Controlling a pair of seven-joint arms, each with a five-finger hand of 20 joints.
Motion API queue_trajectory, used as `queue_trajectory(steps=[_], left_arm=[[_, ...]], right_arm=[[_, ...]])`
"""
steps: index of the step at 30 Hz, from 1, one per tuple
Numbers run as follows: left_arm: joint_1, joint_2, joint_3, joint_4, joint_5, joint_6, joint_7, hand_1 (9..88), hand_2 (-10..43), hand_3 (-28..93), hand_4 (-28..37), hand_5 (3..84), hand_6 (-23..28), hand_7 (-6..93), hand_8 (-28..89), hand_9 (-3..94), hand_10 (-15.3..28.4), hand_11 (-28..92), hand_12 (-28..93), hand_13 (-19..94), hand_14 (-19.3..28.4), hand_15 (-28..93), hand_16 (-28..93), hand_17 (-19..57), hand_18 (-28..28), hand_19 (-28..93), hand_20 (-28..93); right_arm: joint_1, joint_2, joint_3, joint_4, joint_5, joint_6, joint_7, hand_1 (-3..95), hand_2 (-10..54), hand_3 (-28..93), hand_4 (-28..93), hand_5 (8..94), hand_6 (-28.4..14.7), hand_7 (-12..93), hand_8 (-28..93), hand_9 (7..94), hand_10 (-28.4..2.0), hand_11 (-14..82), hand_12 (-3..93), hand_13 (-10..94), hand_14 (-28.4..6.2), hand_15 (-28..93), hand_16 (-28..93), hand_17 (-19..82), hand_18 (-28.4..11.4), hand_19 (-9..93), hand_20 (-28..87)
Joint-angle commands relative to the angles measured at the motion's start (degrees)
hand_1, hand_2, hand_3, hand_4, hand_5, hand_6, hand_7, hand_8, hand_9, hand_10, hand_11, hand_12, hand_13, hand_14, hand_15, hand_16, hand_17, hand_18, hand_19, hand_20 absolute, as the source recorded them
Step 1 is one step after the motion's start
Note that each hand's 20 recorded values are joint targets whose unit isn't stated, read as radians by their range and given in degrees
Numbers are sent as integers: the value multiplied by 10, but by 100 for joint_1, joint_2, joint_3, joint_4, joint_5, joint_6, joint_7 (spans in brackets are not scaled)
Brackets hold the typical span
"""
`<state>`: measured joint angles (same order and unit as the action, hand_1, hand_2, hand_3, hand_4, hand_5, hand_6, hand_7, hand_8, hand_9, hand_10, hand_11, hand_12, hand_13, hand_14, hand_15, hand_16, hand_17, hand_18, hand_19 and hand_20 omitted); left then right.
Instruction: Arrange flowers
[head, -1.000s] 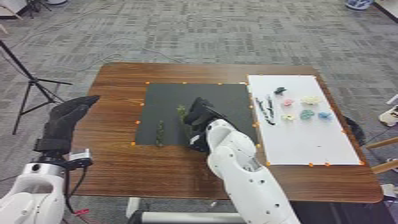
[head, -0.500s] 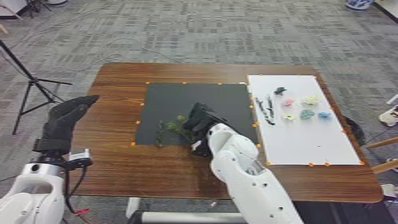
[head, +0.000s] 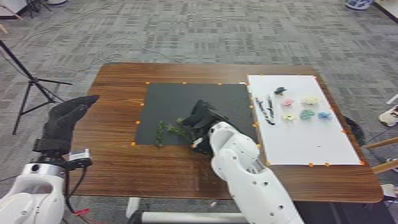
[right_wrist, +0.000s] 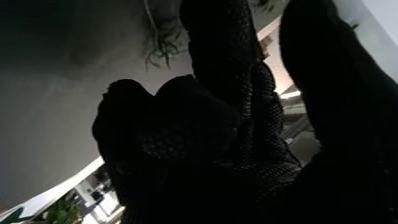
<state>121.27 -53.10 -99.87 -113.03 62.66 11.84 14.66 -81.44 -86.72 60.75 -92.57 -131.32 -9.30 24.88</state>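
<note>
In the head view, the right hand (head: 204, 119) is over the right part of the dark mat (head: 191, 93), with the leafy sprig (head: 181, 132) just beside it, on its left and a little nearer the robot. The sprig seems to slant, its far end toward the left and its near end running in toward the glove; I cannot tell whether the two touch. Farther left on the mat lies a green stem (head: 160, 135), its long axis running away from the robot, close to the sprig and nearly parallel to the mat's left edge. The left hand (head: 67, 116) hangs beyond the mat on the left, relaxed and open with nothing in it, well apart from both pieces of greenery, so the right hand is the nearer one. The loose flowers, among them a pink flower (head: 288, 102) and a blue flower (head: 324, 115), lie on the white board (head: 311, 145), on the other side of the right hand from the sprig. In the right wrist view, a thin-leaved green tuft (right_wrist: 162, 42) shows near the dark glove, apart from it; how far open the right hand is, and whether it has hold of anything, I cannot tell. The next move probably hangs on that slant: if the sprig is to be straightened or shifted, the hand likely has to come at it leftward, without dragging the neighbouring stem.
</note>
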Motion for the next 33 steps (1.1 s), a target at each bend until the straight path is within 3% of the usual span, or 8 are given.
queue_trajectory(steps=[1, 3, 5, 9, 14, 23, 28, 33], left_arm=[[67, -41, -49, -56, -8, -33, 27, 240, -95, 668, -268, 468, 21, 188, -82, 385, 110, 155, 128, 281, 123, 72, 30, -3, 95, 1, 144], [97, -44, -77, -68, -15, -21, 21, 240, -95, 668, -267, 467, 21, 188, -82, 386, 111, 156, 128, 281, 124, 72, 30, -3, 95, 1, 144], [111, -43, -94, -80, -9, -22, 21, 240, -95, 668, -267, 467, 21, 187, -82, 385, 110, 155, 128, 282, 124, 72, 30, -3, 95, 1, 145], [176, -22, -160, -116, -16, -3, 1, 240, -95, 668, -267, 467, 21, 189, -81, 384, 109, 155, 128, 283, 125, 73, 31, -4, 95, 1, 145], [199, -14, -218, -150, 2, -19, -40, 240, -95, 668, -266, 467, 21, 188, -81, 384, 110, 155, 128, 284, 126, 73, 32, -4, 96, 1, 145], [299, 1, -316, -195, 12, -16, -92, 240, -95, 669, -266, 468, 21, 187, -82, 384, 111, 154, 128, 284, 126, 73, 32, -4, 96, 1, 145], [247, 30, -282, -171, -9, -29, -78, 241, -95, 667, -267, 467, 21, 187, -81, 384, 111, 154, 128, 284, 127, 73, 33, -4, 96, 1, 144], [200, 50, -253, -154, 2, -52, -78, 239, -95, 669, -267, 467, 21, 187, -81, 384, 111, 155, 128, 285, 127, 73, 33, -4, 96, 1, 144]], right_arm=[[-17, 10, 204, -322, 462, 238, -13, 417, -95, 607, -94, 757, -45, 299, 162, 937, -117, 279, 225, 937, -9, 647, 249, 726, -113, 932, 552], [-64, 103, 259, -519, 672, 294, -19, 352, -82, 642, -99, 758, -46, 326, -32, 937, -119, 268, 231, 937, -11, 642, 252, 725, -114, 932, 555], [-142, 246, 294, -739, 870, 418, 4, 297, -28, 634, -100, 757, -49, 328, -67, 937, -121, 265, 232, 937, -13, 640, 253, 723, -115, 932, 557], [-299, 511, 319, -1064, 1143, 354, 159, 239, 37, 618, -99, 733, -57, 327, -61, 931, -129, 253, 237, 937, -20, 634, 258, 719, -120, 932, 565], [-557, 801, 293, -1349, 1436, 121, 242, 230, 57, 593, -93, 666, -75, 211, -40, 916, -143, 214, 225, 937, -28, 618, 261, 717, -120, 932, 562], [-1323, 1371, 462, -1989, 1923, -88, 385, 219, 72, 565, -96, 667, -83, 210, -28, 892, -157, 171, 199, 937, -35, 602, 261, 710, -122, 932, 556], [-1638, 1438, 567, -2157, 2064, -129, 380, 215, 74, 563, -92, 646, -83, 247, -16, 887, -159, 167, 197, 937, -35, 598, 264, 707, -124, 932, 556], [-1729, 1375, 557, -2087, 2122, -244, 451, 209, 77, 559, -94, 686, -79, 276, -35, 879, -163, 162, 194, 937, -37, 591, 271, 702, -127, 932, 558]])
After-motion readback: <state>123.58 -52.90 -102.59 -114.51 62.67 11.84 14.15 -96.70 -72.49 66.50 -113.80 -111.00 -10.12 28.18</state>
